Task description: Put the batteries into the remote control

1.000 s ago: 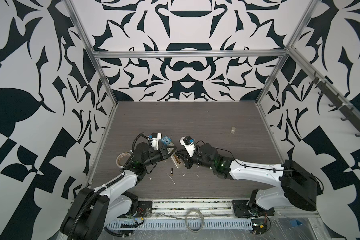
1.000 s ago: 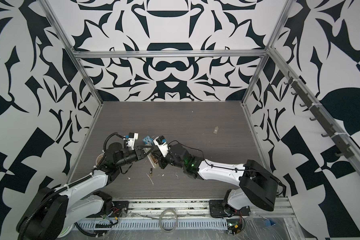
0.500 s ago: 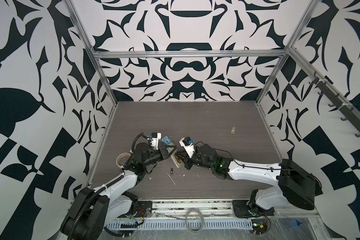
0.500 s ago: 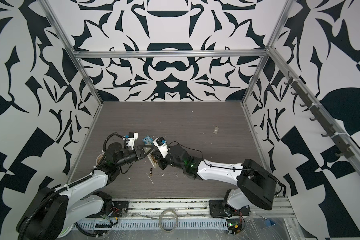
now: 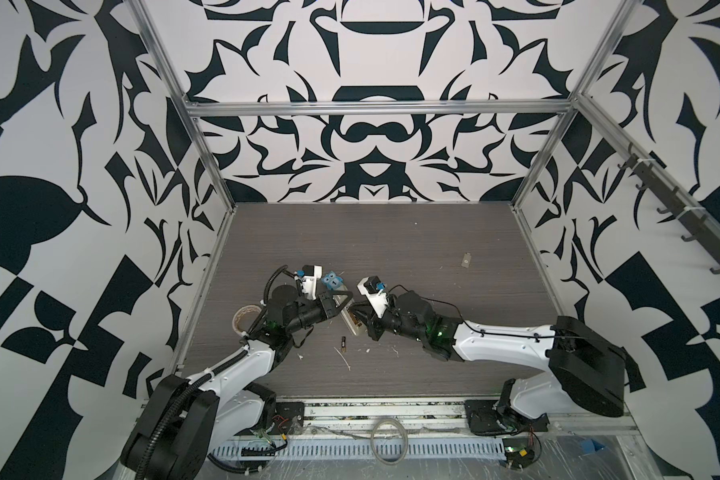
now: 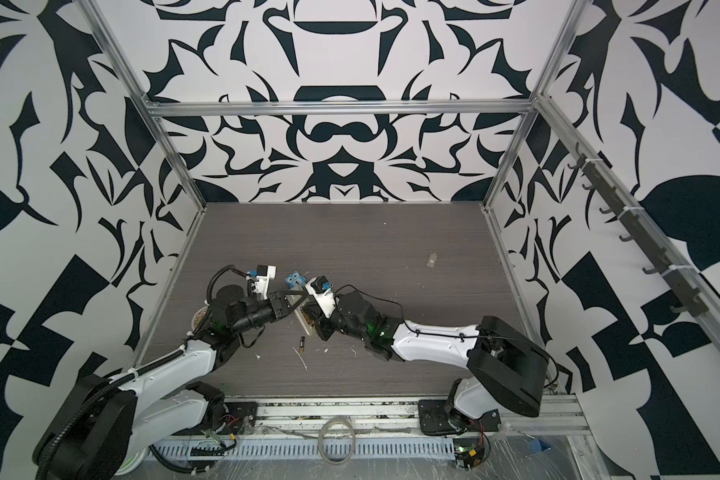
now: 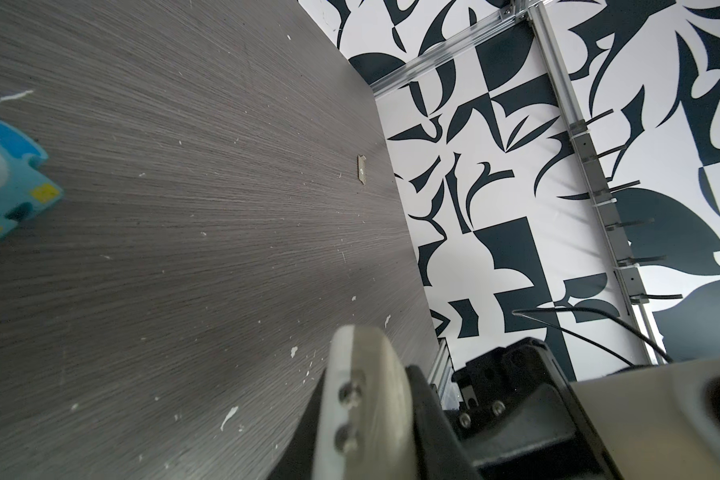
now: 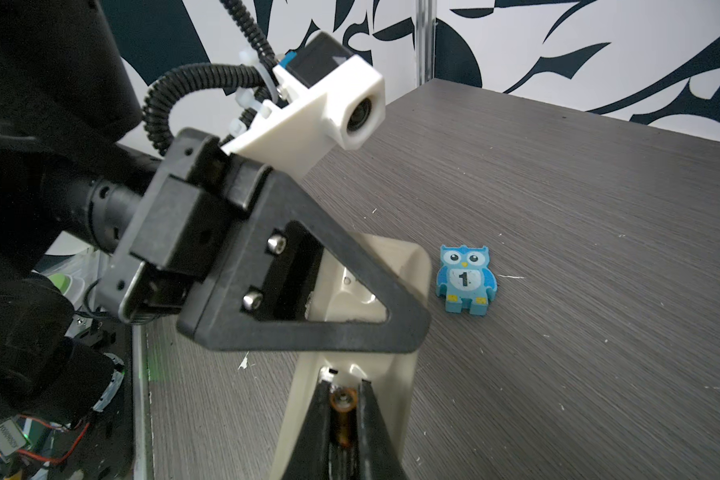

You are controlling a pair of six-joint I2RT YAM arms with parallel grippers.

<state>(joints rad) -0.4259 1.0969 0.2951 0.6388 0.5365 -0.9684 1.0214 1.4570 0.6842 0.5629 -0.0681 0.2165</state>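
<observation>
Having edged closer, the right hand (image 8: 342, 380), clamped on one battery (image 8: 343, 415), is seating it in the remote (image 8: 398, 386), clamped by the left hand (image 5: 341, 299) at lower centre; the second battery (image 5: 343, 342) is lying nearby.

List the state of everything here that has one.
Left gripper: shut on remote end.
Right gripper: shut on battery at the bay.
Remote: bay uncovered.
Second battery: loose on table.
Cover: off, on table.
Owl: lying face up.
</observation>
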